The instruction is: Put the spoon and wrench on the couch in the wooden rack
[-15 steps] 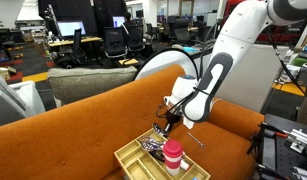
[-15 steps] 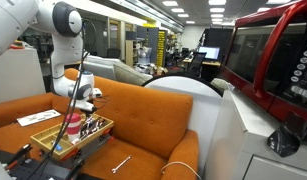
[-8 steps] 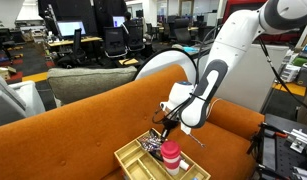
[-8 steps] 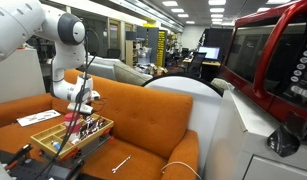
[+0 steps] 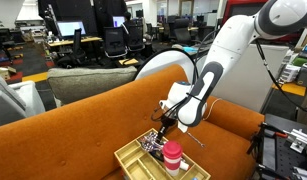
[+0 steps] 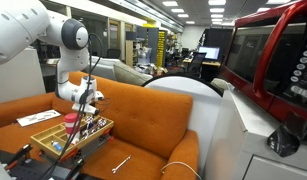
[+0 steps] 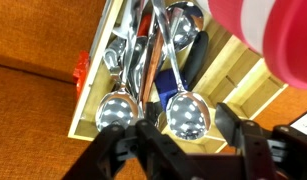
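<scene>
My gripper (image 5: 163, 127) (image 6: 88, 108) hangs just over the wooden rack (image 5: 136, 160) (image 6: 45, 140), which rests on the orange couch (image 5: 83, 120) (image 6: 153, 125). In the wrist view the gripper (image 7: 188, 135) is open, its fingers spread either side of a shiny spoon (image 7: 186, 113). That spoon lies in the rack (image 7: 233, 62) among other cutlery, its handle running away from me. The wrench (image 6: 121, 163) (image 5: 196, 140) lies on the couch seat beside the rack, apart from the gripper.
A pink-red cup (image 5: 172, 156) (image 6: 70, 122) (image 7: 278, 35) stands in the rack close to the gripper. A second spoon bowl (image 7: 115, 112) lies to the left. A grey-green sofa (image 5: 88, 78) stands behind the couch; a red microwave (image 6: 273, 60) fills one side.
The jaws have spread apart and let go of the spoon, which now lies in the rack. The arm has shifted only slightly above the rack.
</scene>
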You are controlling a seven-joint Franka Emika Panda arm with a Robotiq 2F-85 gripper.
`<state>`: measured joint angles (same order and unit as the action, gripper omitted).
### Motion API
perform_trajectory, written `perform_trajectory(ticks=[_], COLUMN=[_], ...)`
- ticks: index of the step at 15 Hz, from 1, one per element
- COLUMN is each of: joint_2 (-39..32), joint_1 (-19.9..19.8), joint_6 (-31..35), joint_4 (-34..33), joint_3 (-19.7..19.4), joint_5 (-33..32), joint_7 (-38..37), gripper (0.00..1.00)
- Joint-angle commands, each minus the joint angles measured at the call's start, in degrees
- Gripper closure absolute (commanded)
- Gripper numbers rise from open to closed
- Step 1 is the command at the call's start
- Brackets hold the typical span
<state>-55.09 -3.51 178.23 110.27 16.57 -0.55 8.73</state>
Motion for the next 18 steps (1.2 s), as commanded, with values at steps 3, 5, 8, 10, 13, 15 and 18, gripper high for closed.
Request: perform_trajectory(ticks=[3,5,8,10,13,15,18], joint_2=[0.9,0.5,-0.9,-3.0,-6.4,-8.1,-8.9], joint_1=[1.6,3.6,6.3,6.9,8.5,9.5,8.1], joint_6=[6.7,9.0,10.3,9.5,8.6,8.8,8.2], joint_4=[1.5,1.7,2.4,2.1,1.3,1.5,1.8], joint_3=[-4.5,-9.1,-15.7,-18.5,-22.2,-23.9,-23.2], joint_5=[0.2,1.2,3.1,4.5,6.8,7.6,7.0], joint_7=[-2.9,-5.5,-9.2,-11.2,-13.9,-14.8,-14.4], gripper=[0.0,0.0,0.0,0.0,0.0,0.0,0.0])
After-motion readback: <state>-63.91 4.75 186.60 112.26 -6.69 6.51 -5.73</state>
